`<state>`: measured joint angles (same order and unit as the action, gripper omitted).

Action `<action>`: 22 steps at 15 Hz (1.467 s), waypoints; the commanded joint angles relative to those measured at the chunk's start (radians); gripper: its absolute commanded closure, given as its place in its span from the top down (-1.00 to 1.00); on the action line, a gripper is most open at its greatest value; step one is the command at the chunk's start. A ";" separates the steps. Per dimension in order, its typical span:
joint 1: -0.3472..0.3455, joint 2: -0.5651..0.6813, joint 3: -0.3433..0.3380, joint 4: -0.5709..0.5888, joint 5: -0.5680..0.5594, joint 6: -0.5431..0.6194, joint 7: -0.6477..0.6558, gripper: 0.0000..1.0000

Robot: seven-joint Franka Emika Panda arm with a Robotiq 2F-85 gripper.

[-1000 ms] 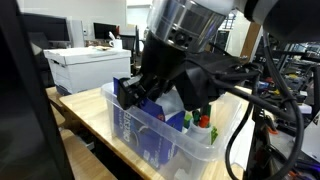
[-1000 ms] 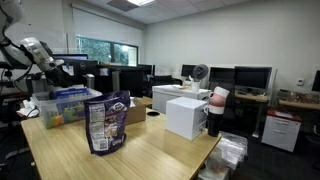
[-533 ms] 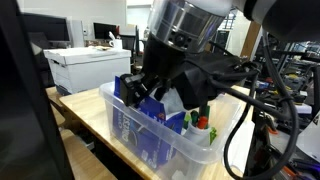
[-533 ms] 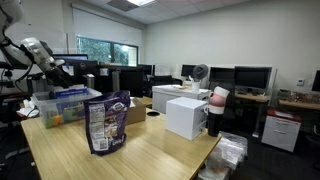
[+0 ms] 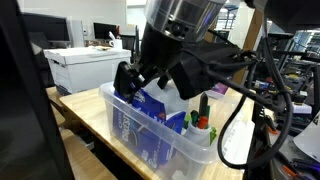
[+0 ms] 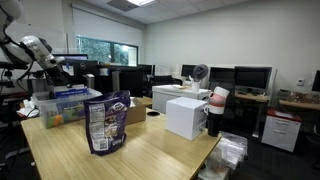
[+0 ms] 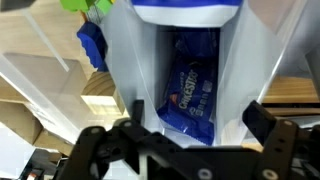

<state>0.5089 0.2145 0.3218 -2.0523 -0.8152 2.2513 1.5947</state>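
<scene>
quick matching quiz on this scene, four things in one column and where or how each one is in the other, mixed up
Things
1 gripper
2 bin
3 blue packet
4 upright snack bag

Place or state
a stands alone on the wooden table
b open, above the bin
c lies inside the bin, under the gripper
d see-through plastic, packets inside

Pairs: 1-b, 2-d, 3-c, 4-a

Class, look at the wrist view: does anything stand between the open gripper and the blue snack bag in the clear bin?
The walls of an opened box do. The gripper hangs open directly over the blue snack bag, which lies inside that box in the clear bin. A blue item and a green item sit off to one side.
</scene>
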 commanded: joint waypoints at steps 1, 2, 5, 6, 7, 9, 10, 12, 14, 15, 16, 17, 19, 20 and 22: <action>0.001 -0.030 0.016 0.028 -0.022 -0.034 -0.065 1.00; 0.002 -0.032 0.018 0.036 -0.027 -0.034 -0.073 1.00; 0.007 -0.048 0.021 0.053 -0.058 -0.050 -0.073 1.00; 0.007 -0.053 0.022 0.055 -0.068 -0.057 -0.069 1.00; 0.006 -0.058 0.023 0.056 -0.074 -0.061 -0.068 1.00; 0.001 -0.068 0.027 0.055 -0.082 -0.070 -0.071 1.00; -0.003 -0.072 0.029 0.051 -0.078 -0.067 -0.072 0.51; -0.013 -0.077 0.031 0.041 -0.058 -0.039 -0.081 0.43; -0.021 -0.076 0.032 0.033 -0.039 -0.011 -0.088 0.21; -0.025 -0.074 0.032 0.029 -0.027 0.006 -0.094 0.12; -0.029 -0.073 0.031 0.025 -0.017 0.020 -0.099 0.00; -0.035 -0.071 0.031 0.020 -0.001 0.043 -0.112 -0.09; -0.043 -0.067 0.030 0.008 0.029 0.077 -0.136 -0.26; -0.046 -0.066 0.030 0.000 0.047 0.090 -0.149 -0.38; -0.052 -0.064 0.027 -0.015 0.078 0.107 -0.177 -0.55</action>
<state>0.4858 0.1688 0.3412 -2.0209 -0.8025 2.3046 1.4914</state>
